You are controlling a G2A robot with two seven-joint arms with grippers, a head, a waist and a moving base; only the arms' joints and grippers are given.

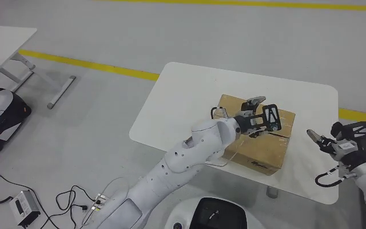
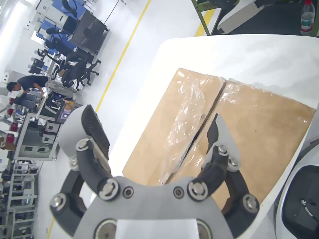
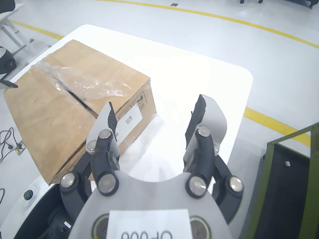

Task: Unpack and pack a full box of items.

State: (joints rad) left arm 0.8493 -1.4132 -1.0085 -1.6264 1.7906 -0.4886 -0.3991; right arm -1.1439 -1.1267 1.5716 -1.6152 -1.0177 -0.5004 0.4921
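Note:
A brown cardboard box (image 1: 257,140) stands shut on the white table (image 1: 189,97), its top flaps meeting at a seam covered by crinkled clear tape (image 2: 187,120). My left gripper (image 1: 262,116) hovers over the box top, open, one fingertip (image 2: 218,128) close above the seam and the other finger (image 2: 92,123) out past the box's edge. The left gripper (image 2: 154,128) holds nothing. My right gripper (image 3: 154,113) is open and empty above bare table beside the box's end face (image 3: 134,115), which carries a white label. The right gripper (image 1: 320,139) sits near the table's right edge.
The table's rounded far corners (image 1: 329,91) bound bare surface behind and left of the box. A green-framed rack (image 3: 294,175) stands off the table's right side, with a water bottle (image 2: 307,17) on it. Another table (image 1: 14,40) and floor cables (image 1: 74,200) lie to the left.

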